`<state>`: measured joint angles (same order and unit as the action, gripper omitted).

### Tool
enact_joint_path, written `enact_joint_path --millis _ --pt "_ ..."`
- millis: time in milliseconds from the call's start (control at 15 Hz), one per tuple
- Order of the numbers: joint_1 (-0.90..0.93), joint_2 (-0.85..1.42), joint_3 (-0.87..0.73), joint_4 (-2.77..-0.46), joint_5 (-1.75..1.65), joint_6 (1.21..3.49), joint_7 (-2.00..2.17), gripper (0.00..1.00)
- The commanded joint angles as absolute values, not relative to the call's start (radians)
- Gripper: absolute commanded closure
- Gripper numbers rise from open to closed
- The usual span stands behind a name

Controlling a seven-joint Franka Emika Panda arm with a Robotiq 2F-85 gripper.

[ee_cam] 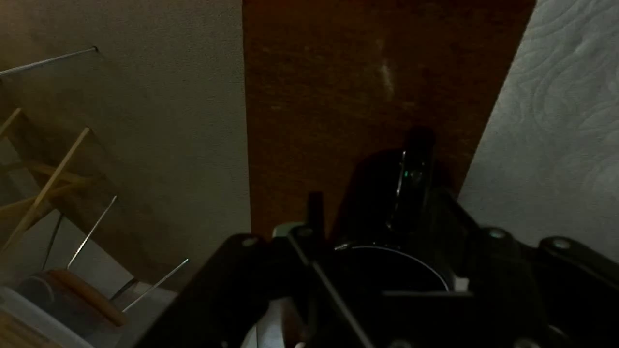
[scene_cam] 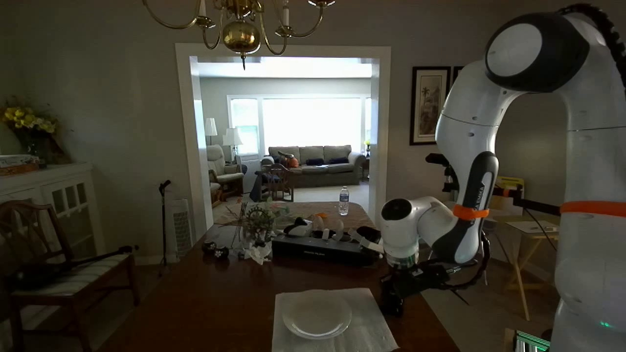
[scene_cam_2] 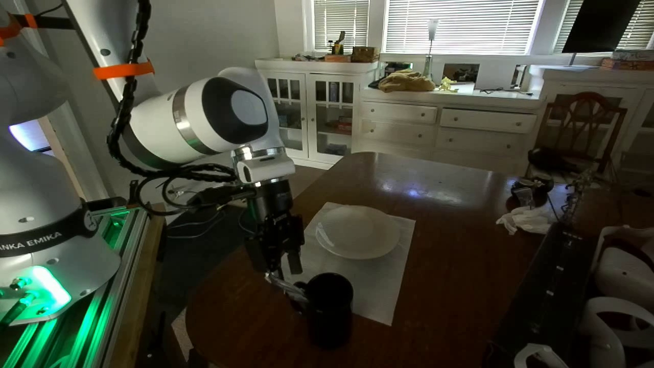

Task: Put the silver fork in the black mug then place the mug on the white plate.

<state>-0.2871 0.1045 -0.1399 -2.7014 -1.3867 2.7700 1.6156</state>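
"What is to the left of your hand (scene_cam_2: pixel 284 267)?"

"In an exterior view, my own base (scene_cam_2: pixel 36 204), with a green glow, well apart from the hand; then my arm (scene_cam_2: pixel 199 117), which slopes over and ends in the hand, pointing down at the wooden table (scene_cam_2: pixel 439 286)."

"And the hand itself?"

"A gap shows between my fingers (scene_cam_2: pixel 295 261), but I cannot tell whether they stand free or are clamped on something."

"Where do you have the silver fork (scene_cam_2: pixel 288 288)?"

"Just beneath my fingertips, slanting down to the right, its lower end by the side of the black mug (scene_cam_2: pixel 329 312). Whether it goes inside, or touches my fingers, I can't make out."

"So the mug is close by?"

"Just right of my hand, upright on the table, handle on my side. In the wrist view its rim appears between my fingers; the inside is too dark to read."

"Further right?"

"The white plate (scene_cam_2: pixel 357 232), to the right of my hand and behind it, flat on a pale sheet (scene_cam_2: pixel 377 294). Well apart from the hand are a long black box (scene_cam_2: pixel 536 291) and a crumpled white tissue (scene_cam_2: pixel 526 220)."
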Motion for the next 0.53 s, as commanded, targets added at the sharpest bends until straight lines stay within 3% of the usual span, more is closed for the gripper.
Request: enact_joint_path --millis 0,333,467 --pt "-0.291 0.139 -0.148 -2.676 -1.475 2.821 1.715 0.46" --pt "-0.291 0.169 -0.148 -2.662 -1.536 2.852 1.791 0.59" --pt "-0.291 0.183 -0.148 -2.655 -1.562 2.855 1.818 0.55"
